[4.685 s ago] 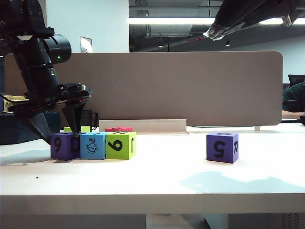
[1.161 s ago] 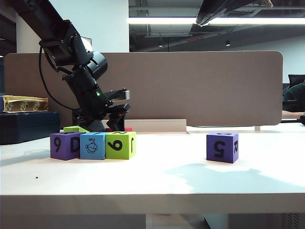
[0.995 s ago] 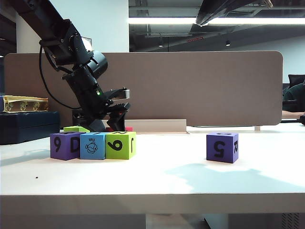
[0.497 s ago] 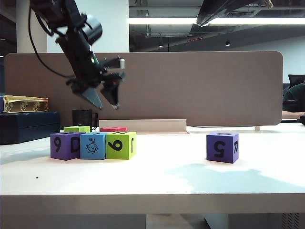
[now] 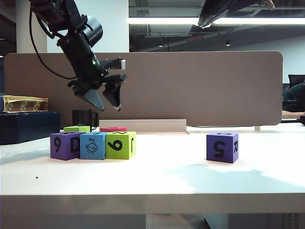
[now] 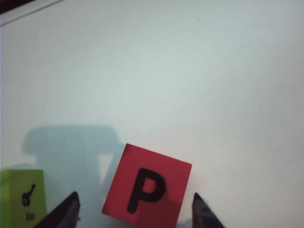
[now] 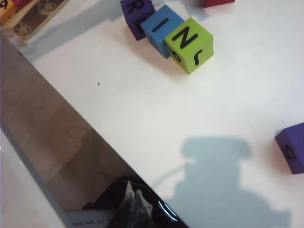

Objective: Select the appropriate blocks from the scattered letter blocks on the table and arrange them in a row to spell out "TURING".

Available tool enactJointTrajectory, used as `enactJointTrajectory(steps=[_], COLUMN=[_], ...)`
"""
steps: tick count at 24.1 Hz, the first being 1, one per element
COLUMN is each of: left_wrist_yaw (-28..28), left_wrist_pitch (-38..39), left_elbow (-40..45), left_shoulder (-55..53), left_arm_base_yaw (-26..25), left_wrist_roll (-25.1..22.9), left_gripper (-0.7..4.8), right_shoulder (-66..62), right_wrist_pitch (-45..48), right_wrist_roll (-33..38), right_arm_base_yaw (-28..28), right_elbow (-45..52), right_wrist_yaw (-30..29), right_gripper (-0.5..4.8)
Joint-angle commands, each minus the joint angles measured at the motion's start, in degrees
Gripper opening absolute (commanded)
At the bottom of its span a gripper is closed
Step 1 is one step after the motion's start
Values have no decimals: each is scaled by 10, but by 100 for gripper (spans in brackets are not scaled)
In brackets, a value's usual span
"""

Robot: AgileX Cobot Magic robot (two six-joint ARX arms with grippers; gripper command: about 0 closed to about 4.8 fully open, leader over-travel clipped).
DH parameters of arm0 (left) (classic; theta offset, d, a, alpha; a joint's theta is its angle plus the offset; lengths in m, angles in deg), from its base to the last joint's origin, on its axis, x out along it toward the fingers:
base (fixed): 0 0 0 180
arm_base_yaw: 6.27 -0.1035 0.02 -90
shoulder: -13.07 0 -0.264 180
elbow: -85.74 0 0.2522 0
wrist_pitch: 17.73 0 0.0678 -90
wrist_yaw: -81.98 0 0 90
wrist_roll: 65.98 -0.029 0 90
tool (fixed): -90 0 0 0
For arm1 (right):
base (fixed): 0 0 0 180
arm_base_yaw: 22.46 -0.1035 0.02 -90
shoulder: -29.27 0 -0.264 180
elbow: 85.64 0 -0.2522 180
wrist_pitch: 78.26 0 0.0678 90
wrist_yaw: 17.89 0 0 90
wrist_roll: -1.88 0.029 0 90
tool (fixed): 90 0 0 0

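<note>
My left fingers (image 5: 108, 99) hung spread and empty in the upper left of the exterior frame, well above the blocks. My right fingers (image 7: 133, 202) were pressed together at the lower edge of the right wrist picture, holding nothing; in the exterior frame only a dark piece of that arm showed at the top right.

From the side, the exterior camera showed a row of three blocks touching one another on the white tabletop (image 5: 157, 176), left of centre: a purple block (image 5: 65, 146) marked 9 and D, a blue block (image 5: 93, 145) with a fish drawing, and a lime green block (image 5: 120, 145) marked 9. Just behind them only the tops of another lime green block (image 5: 76, 129) and a red block (image 5: 113, 129) peeked out. A second purple block (image 5: 222, 147), marked 5 and R, stood well apart at the right.

The right wrist camera gave what the side view hid: the top faces of that row read R, I, N.

The left wrist camera showed the red block's upper face, a black P, lying between my left fingertips (image 6: 64, 213) at the bottom of the frame, with the lime green neighbour at lower left bearing a small guitar drawing.
</note>
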Motion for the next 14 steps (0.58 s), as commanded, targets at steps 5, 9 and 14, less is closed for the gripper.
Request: enactJointTrajectory(steps=[5, 9, 14], left_wrist_yaw=[-21, -25, -95], left_wrist_pitch=[33, 52, 87], left_elbow=[-1, -1, -1], left_shoulder=[-23, -34, -34], left_arm_base_yaw=[1, 1, 1], left_wrist_roll=[-10, -13, -14], left_gripper=[263, 257, 232], right_shoulder=[1, 1, 1], right_wrist_pitch=[-6, -8, -7], right_wrist_roll=[-1, -1, -1], right_arm_base_yaw=[-1, -1, -1], right_elbow=[-2, -2, -2], right_wrist_yaw=[0, 0, 0], right_gripper=[-1, -1, -1])
